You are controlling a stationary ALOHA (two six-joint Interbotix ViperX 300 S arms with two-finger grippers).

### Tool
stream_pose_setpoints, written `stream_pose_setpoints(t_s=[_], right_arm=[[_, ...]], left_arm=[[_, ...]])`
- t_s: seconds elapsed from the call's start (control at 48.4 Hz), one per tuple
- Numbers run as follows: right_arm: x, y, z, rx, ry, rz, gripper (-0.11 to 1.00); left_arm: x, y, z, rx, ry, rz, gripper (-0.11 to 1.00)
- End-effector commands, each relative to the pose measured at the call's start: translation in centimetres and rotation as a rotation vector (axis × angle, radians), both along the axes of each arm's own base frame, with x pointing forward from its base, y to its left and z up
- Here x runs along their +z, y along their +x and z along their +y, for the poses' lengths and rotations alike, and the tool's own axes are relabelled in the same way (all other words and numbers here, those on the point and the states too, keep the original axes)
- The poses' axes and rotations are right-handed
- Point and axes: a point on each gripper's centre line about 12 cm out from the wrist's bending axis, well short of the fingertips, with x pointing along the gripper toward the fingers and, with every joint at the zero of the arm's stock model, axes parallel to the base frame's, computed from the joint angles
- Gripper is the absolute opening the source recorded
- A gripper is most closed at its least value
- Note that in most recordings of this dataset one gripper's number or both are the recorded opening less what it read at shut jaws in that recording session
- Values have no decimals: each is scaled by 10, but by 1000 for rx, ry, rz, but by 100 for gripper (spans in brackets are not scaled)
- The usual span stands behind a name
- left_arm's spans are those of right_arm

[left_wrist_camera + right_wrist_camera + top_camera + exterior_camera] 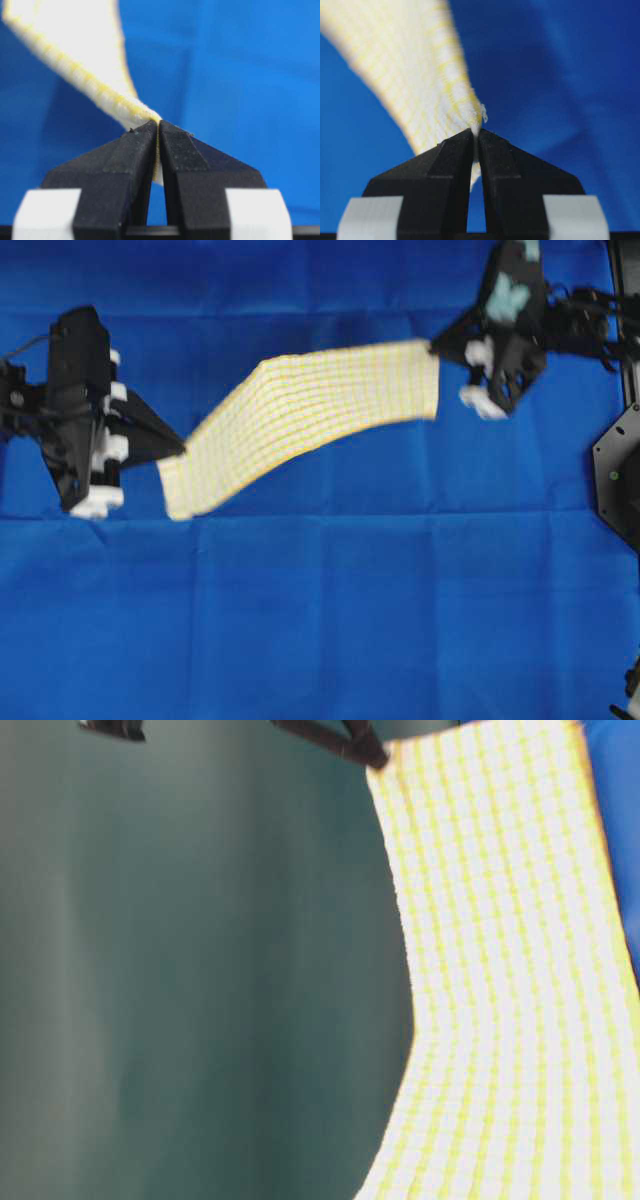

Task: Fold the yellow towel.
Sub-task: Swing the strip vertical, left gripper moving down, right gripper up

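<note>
The yellow towel (310, 425), white with fine yellow checks, hangs lifted above the blue cloth, stretched as a band from lower left to upper right. My left gripper (183, 450) is shut on its lower-left corner; in the left wrist view the hem (100, 90) runs pinched into the left gripper (158, 122). At the upper right, my right gripper (434, 345) is shut on the opposite corner, and the right wrist view shows the towel (415, 75) clamped in the right gripper (476, 131). The table-level view is filled on its right by the hanging towel (500, 980).
A large plain blue cloth (330, 620) covers the whole table under the towel. A black arm base (618, 475) stands at the right edge. Two dark gripper parts show at the top of the table-level view.
</note>
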Motion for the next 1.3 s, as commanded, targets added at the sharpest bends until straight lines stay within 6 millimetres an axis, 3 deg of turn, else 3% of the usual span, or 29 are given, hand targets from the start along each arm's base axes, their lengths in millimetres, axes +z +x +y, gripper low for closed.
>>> stream_pose_setpoints(t_s=[0.0, 0.351, 0.702, 0.846, 1.032, 1.28], right_arm=[[12, 9, -19, -45, -28, -47, 3], [16, 36, -71, -137, -74, -82, 3], [17, 53, -96, -153, -105, -80, 3], [15, 53, -102, -159, -115, -72, 3], [16, 54, -104, -159, -119, -72, 3], [16, 54, -104, -158, -120, -71, 3]], left_arm=[[9, 10, -16, -48, -6, -73, 2], [5, 68, -55, -134, -25, -159, 2], [3, 155, -70, -137, -22, -192, 2], [4, 182, -75, -139, -23, -213, 2], [7, 200, -79, -143, -19, -229, 2], [3, 204, -79, -143, -19, -223, 2]])
